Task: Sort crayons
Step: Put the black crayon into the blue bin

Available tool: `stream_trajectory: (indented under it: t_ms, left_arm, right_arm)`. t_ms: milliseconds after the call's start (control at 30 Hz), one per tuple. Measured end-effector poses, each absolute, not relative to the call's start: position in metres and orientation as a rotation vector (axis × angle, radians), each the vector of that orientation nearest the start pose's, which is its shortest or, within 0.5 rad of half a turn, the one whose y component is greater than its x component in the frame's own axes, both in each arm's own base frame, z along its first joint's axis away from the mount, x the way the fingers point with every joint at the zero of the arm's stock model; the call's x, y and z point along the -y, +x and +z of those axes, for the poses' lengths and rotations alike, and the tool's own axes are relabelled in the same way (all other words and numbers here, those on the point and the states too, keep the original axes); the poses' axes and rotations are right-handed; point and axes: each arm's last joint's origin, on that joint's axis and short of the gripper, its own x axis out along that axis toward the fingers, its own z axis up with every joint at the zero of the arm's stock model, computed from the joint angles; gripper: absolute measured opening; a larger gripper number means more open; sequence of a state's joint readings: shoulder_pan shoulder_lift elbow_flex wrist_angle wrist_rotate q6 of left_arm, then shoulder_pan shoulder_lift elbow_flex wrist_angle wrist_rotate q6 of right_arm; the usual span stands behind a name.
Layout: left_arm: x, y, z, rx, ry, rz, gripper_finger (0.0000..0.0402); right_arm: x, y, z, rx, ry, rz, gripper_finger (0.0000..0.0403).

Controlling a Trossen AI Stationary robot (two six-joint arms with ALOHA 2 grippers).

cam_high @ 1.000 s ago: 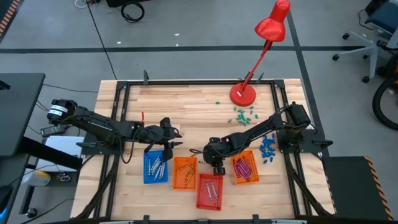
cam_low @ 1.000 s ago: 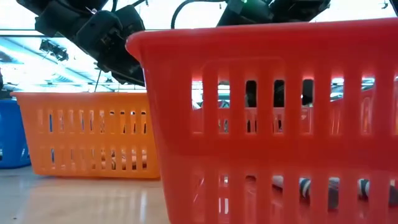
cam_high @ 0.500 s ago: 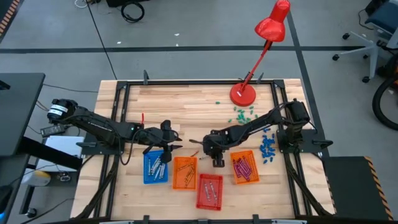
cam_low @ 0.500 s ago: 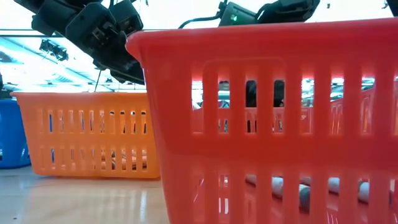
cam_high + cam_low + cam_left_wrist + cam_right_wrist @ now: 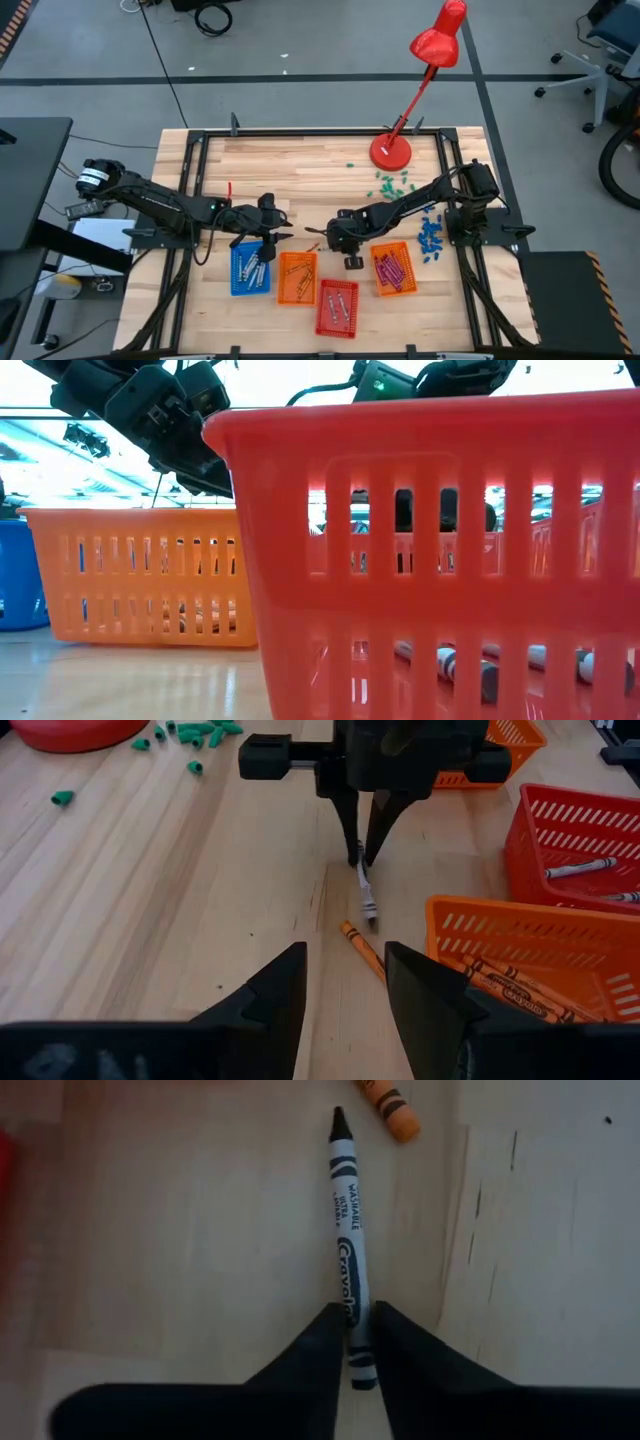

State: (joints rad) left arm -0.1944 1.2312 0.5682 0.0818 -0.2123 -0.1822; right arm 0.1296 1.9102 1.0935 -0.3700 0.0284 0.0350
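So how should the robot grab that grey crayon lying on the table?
Across its thin middle, coming straight down from above. The grey crayon lies flat on the wooden table, so only its two long sides are free for fingers. The right gripper already straddles it near the blunt end, fingers on either side. The orange crayon lies close, so a narrow pinch seems safest.

The worktop (image 5: 300,170) is pale wood planks, smooth with a faint sheen and fine grain lines. The baskets are slotted plastic, the red basket (image 5: 430,540) glossy. The grey crayon (image 5: 347,1245) wears a matt printed paper wrapper. The right gripper (image 5: 352,1342) has matt black fingers. The lamp (image 5: 437,35) looks like shiny red plastic or painted metal.
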Motion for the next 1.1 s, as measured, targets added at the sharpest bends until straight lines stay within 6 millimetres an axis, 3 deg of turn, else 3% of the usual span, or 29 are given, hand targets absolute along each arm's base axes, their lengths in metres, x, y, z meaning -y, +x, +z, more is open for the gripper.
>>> stream_trajectory:
  t_ms: [167, 567, 1100]
  left_arm:
    - [0.041, 0.239, 0.196, -0.565, -0.065, 0.071, 0.0149]
    - [0.041, 0.238, 0.195, -0.574, -0.063, 0.072, 0.0149]
    - [0.039, 0.239, 0.197, -0.551, 0.001, 0.109, 0.0149]
  right_arm:
    - [-0.042, 0.353, 0.125, -1.189, -0.043, 0.071, 0.0013]
    - [-0.036, 0.349, 0.138, -1.168, -0.053, 0.043, 0.0032]
    - [-0.029, 0.349, 0.19, -0.931, -0.08, -0.033, 0.0032]
